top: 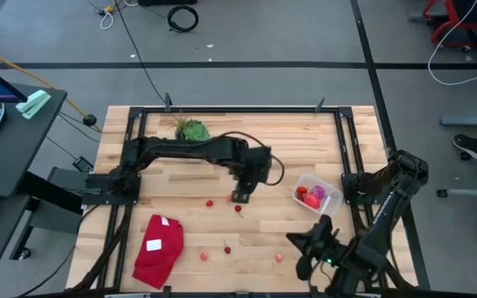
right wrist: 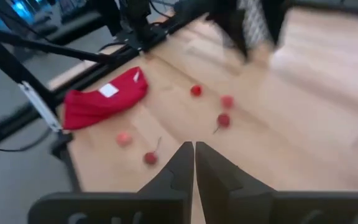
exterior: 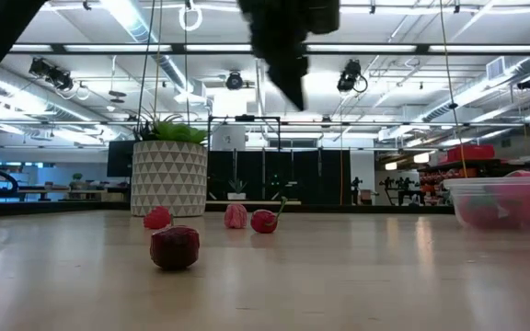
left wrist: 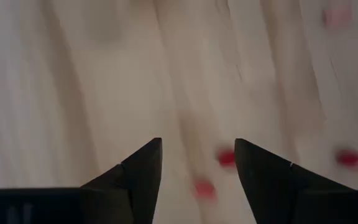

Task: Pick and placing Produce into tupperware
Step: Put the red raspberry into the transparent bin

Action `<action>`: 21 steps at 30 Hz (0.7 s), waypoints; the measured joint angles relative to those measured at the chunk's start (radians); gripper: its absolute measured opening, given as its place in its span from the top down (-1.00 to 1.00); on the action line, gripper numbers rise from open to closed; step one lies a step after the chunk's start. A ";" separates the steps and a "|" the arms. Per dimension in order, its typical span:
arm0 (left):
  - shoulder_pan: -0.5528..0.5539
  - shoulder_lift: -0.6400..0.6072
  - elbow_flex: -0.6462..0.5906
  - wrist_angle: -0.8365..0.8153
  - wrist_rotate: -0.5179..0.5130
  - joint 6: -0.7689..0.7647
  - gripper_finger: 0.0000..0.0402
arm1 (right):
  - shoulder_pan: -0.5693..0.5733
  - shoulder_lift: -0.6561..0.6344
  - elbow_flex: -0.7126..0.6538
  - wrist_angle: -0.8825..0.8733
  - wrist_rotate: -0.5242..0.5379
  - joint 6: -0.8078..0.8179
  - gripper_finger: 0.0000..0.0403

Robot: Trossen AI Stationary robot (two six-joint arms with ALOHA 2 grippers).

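The light wooden slatted desk (top: 189, 232) is framed by black rails. The left arm is stretched across the desk's middle, w/ the left gripper (top: 242, 197) held above the boards near the centre; its jaws are seen open in the wrist view, nothing between them. The right arm is folded at the near right corner, the right gripper (right wrist: 194, 163) pointed over the desk w/ jaws closed on nothing. A red cloth w/ a white label (top: 159, 248) is laid at the near left. A green potted plant in a white patterned pot (top: 190, 130) is set at the far edge. The small clear plastic tupperware box (top: 317, 194) is found right of centre, approx. beside the right arm's base; red pieces and a purple-and-white striped ball (top: 319, 193) are held inside. Small red and pink produce pieces (top: 238, 209) are scattered on the desk betw. cloth and box, two just beside the left gripper.
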 joint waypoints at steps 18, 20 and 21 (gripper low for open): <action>-0.045 -0.182 -0.002 -0.296 -0.073 -0.101 0.22 | -0.234 0.000 0.011 0.025 -0.063 -0.192 0.88; -0.044 -0.241 -0.004 -0.330 -0.120 -0.128 0.21 | -0.240 0.000 0.011 0.044 -0.099 -0.179 0.88; -0.043 -0.274 -0.012 -0.326 -0.139 -0.146 0.20 | -0.241 0.000 0.010 0.057 -0.115 -0.181 0.88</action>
